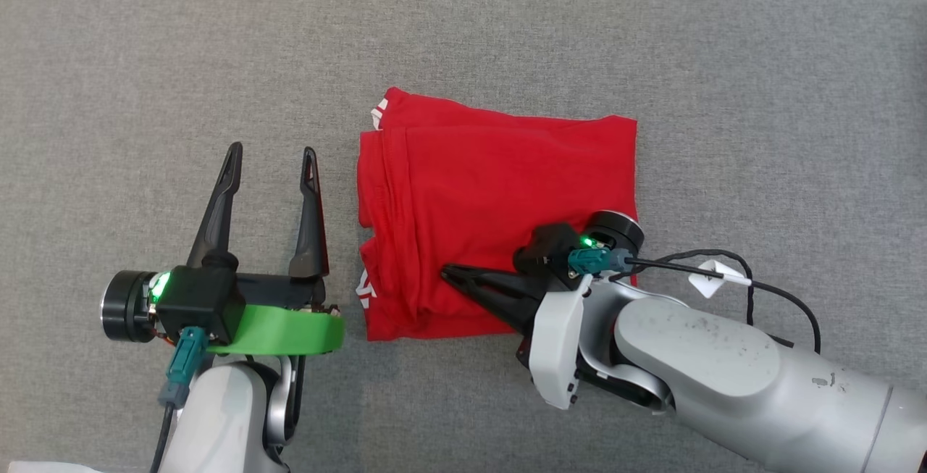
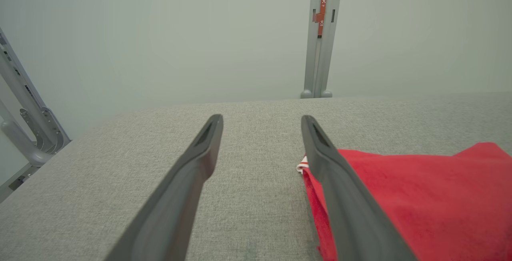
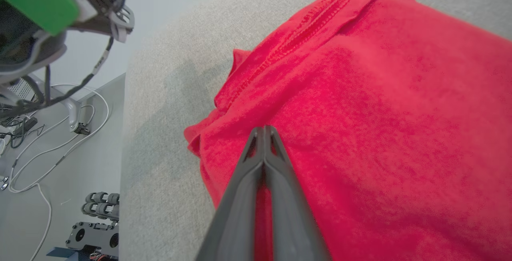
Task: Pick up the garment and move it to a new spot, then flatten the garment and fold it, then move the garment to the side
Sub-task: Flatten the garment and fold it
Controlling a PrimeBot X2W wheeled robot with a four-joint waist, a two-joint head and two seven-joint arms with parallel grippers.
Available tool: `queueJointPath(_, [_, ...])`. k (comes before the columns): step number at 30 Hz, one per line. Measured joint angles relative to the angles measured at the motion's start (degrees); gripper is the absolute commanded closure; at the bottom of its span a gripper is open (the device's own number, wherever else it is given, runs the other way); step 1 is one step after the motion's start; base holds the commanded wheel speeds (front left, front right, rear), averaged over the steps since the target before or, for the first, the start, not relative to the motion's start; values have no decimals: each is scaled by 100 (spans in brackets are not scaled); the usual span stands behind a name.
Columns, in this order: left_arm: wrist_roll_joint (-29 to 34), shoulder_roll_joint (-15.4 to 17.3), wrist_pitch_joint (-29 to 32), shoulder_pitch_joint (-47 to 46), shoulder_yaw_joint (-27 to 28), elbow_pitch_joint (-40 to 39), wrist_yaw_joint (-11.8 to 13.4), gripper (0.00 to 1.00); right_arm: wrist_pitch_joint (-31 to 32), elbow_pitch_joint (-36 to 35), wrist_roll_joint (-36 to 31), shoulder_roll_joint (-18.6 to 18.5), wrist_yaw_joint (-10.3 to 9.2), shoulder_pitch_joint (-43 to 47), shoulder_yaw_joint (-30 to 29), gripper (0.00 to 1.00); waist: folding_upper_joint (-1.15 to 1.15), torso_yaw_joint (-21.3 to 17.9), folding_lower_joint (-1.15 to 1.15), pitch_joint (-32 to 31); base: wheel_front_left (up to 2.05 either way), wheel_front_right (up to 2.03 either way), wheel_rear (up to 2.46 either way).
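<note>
The garment (image 1: pixel 492 190) is a red shirt, folded into a rough rectangle on the grey cloth table (image 1: pixel 652 38). My right gripper (image 1: pixel 447 271) lies across its near part, pointing left, its two fingers pressed together with no cloth between them. The right wrist view shows those tips (image 3: pixel 264 130) just over the red fabric (image 3: pixel 380 113). My left gripper (image 1: pixel 272 153) hovers left of the garment, fingers spread wide with nothing between them. In the left wrist view its gap (image 2: pixel 262 120) is over bare table, and the red garment (image 2: pixel 420 197) sits beside the right finger.
Behind the table's far edge stands a grey upright post (image 2: pixel 321 37) against a pale wall. A metal frame (image 2: pixel 24 113) rises at the table's left. Cables (image 3: pixel 60 133) and small equipment (image 3: pixel 96 221) lie on the floor beyond the table's left edge.
</note>
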Motion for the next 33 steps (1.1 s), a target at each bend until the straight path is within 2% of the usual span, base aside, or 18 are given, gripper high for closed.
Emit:
queueJointPath(9, [0, -8, 0, 19, 14, 23, 1, 0, 237, 55, 226, -43, 0, 171, 122, 100, 0, 6, 0, -62, 0, 0, 0])
queueJointPath(13, [19, -12, -1, 41, 32, 36, 1, 0, -144, -236, 322, -122, 0, 341, 55, 100, 0, -49, 0, -103, 0, 0, 0])
queueJointPath(14, [20, -11, -1, 46, 48, 38, 1, 0, -308, -302, 325, -138, 0, 389, -43, 96, 0, -72, 0, -116, 0, 0, 0])
queueJointPath(15, [25, -10, -1, 57, 60, 38, 1, 0, -441, -349, 332, -165, 0, 433, -157, 58, 0, -92, 0, -127, 0, 0, 0])
queueJointPath(16, [32, -1, 0, 77, 86, 37, 4, 0, -581, -394, 327, -201, 1, 498, -330, 7, 0, -122, 0, -141, 0, 0, 0])
queueJointPath(17, [42, 5, -1, 99, 100, 35, 7, 0, -687, -432, 297, -242, 1, 576, -535, 0, 0, -155, 0, -154, 0, 0, 0])
queueJointPath(19, [46, 27, 0, 132, 134, 47, 9, 0, -828, -490, 198, -289, 1, 771, -1021, 0, 0, -219, 0, -183, 0, 0, 0])
queueJointPath(24, [62, 126, -1, 184, 246, 87, 43, 0, -927, -684, -339, -249, 1, 1572, -2764, 0, 0, -406, 0, -294, 0, 0, 0])
queueJointPath(30, [66, 229, 0, 333, 337, 98, 98, 0, -945, -1269, -1270, 103, 1, 2744, -5007, 0, 0, -644, 0, -470, 0, 0, 0])
queueJointPath(33, [57, 297, 9, 431, 372, 102, 110, 0, -945, -1483, -1663, 247, 1, 3282, -5807, 0, 0, -746, 0, -596, 0, 0, 0])
